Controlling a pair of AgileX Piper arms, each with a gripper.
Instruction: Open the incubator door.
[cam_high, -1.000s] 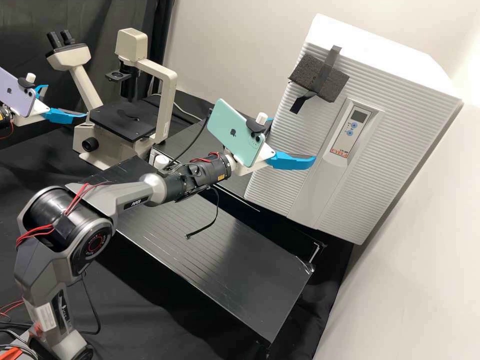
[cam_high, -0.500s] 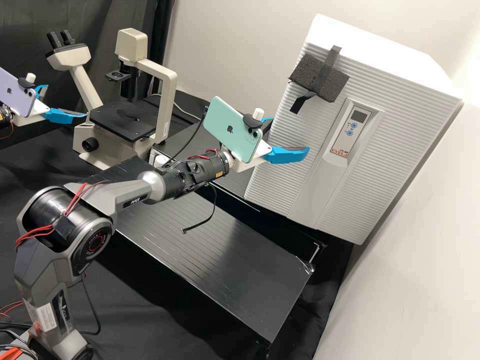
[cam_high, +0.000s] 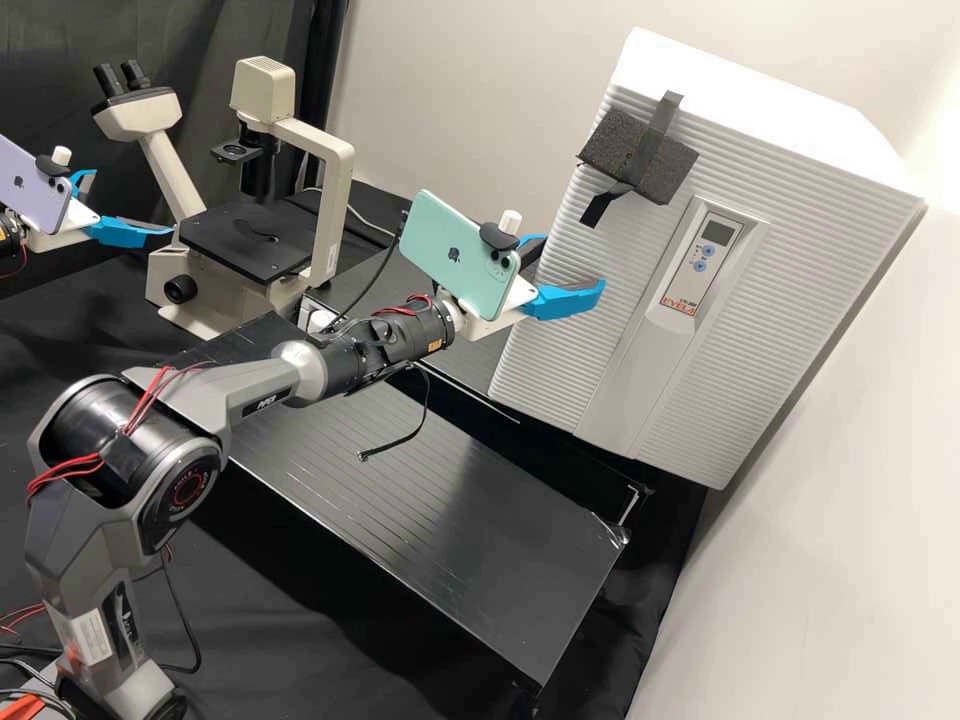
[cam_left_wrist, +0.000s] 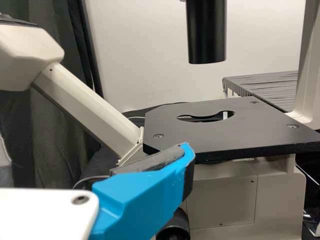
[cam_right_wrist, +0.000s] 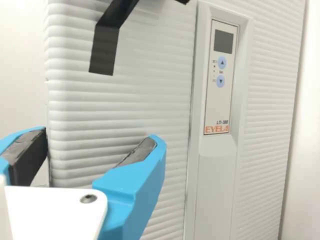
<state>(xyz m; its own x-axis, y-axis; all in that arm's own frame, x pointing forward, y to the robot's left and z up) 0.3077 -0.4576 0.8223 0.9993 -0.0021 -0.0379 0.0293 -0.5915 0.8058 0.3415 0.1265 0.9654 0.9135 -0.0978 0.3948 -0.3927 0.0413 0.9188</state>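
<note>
- Incubator door (cam_high: 620, 260) lined up ahead, closed and flush, over on the right of the high view; nearest the high camera, the dark grey right arm (cam_high: 180, 480), trailing red wires.
- Further along that arm, a teal phone (cam_high: 460, 255), mounted on the wrist and tilted.
- Just beyond, the right end effector (cam_high: 576, 260): spread wide, holding nothing, right up by the door's edge. Cannot tell whether touching.
- Underneath, the black desk (cam_high: 470, 560), with a dark cable (cam_high: 427, 405) dangling from the wrist above.
- Across to the far left of the high view, the left end effector (cam_high: 133, 203), also wide and holding nothing, with a lavender phone (cam_high: 35, 190) on its mount.
- Right beside it, a pale microscope (cam_high: 335, 200), twin eyepieces up; in the left wrist view, one blue finger in front of its black stage (cam_left_wrist: 250, 135).
- Back to the door: a control panel (cam_high: 690, 290) with two blue buttons, plus a foam block (cam_high: 672, 165) held by black tape.
- And deepest of all, a pale wall (cam_high: 450, 80) and a dark curtain (cam_high: 50, 60).
</note>
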